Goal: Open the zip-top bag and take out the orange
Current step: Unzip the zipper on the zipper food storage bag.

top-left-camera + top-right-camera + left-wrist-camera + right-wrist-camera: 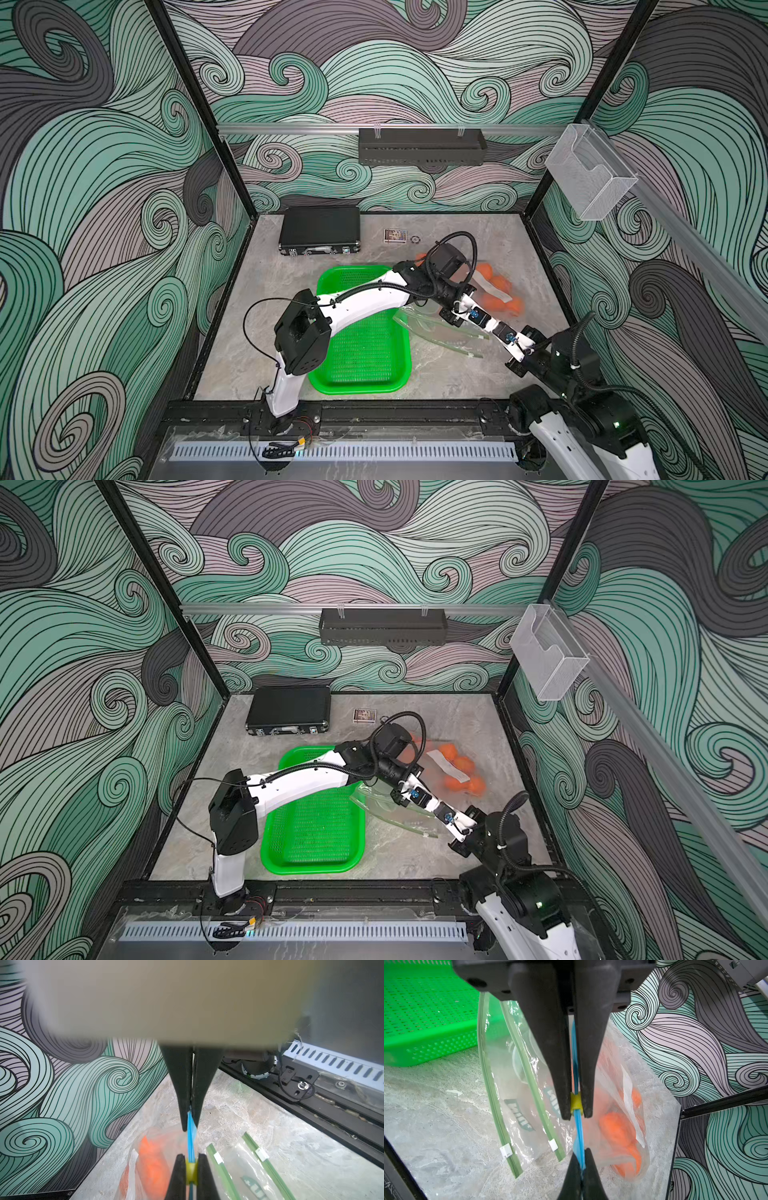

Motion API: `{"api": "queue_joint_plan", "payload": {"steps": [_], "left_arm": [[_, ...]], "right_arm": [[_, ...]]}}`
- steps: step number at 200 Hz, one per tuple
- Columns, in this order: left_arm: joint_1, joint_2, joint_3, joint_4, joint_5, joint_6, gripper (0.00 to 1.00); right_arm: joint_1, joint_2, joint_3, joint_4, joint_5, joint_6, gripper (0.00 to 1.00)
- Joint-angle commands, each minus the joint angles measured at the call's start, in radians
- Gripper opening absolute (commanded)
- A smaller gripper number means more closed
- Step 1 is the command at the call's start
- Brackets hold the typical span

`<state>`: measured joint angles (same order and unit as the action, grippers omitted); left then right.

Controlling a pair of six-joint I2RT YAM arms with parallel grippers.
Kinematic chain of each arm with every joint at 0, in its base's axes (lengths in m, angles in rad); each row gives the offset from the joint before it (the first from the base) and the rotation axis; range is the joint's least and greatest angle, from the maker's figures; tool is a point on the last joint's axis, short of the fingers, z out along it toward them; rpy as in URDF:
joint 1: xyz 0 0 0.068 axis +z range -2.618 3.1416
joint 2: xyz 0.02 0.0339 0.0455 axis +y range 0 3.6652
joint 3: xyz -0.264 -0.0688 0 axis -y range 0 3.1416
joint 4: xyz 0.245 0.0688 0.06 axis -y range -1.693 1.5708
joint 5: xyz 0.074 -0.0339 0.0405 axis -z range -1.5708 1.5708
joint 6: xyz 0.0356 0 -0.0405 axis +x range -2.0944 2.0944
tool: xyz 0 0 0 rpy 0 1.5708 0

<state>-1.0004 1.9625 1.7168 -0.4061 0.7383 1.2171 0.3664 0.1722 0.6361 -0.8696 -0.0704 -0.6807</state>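
Left pincer is pinching the bag by its blue zip strip, running far-left to near-right; right pincer is clamping the yellow slider, showing only in wrist views.

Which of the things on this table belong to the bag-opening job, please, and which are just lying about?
Job: zip-top bag, its yellow slider, oranges inside, left gripper, right gripper.
Lying about: green tray, black case, empty green-sealed bags, small card.
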Motion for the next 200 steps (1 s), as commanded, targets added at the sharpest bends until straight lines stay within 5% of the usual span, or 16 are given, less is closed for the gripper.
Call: {"api": "queue_joint_plan", "payload": {"steps": [1,85,200], "left_arm": [[0.041,-0.002,0.001,-0.063,-0.139,-0.01,0.05],[0.073,0.002,0.009,-0.088,-0.245,-0.01,0.08],[0.21,-0.043,-0.037,-0.069,-0.192,-0.039,0.09]], "right_arm": [[-0.001,-0.048,0.05,-0.077,0.073,-0.039,0.0],[0.005,-0.081,0.108,-0.192,0.138,-0.071,0.0],[0.043,-0.106,0.157,-0.245,0.239,-0.08,0.0]]}}
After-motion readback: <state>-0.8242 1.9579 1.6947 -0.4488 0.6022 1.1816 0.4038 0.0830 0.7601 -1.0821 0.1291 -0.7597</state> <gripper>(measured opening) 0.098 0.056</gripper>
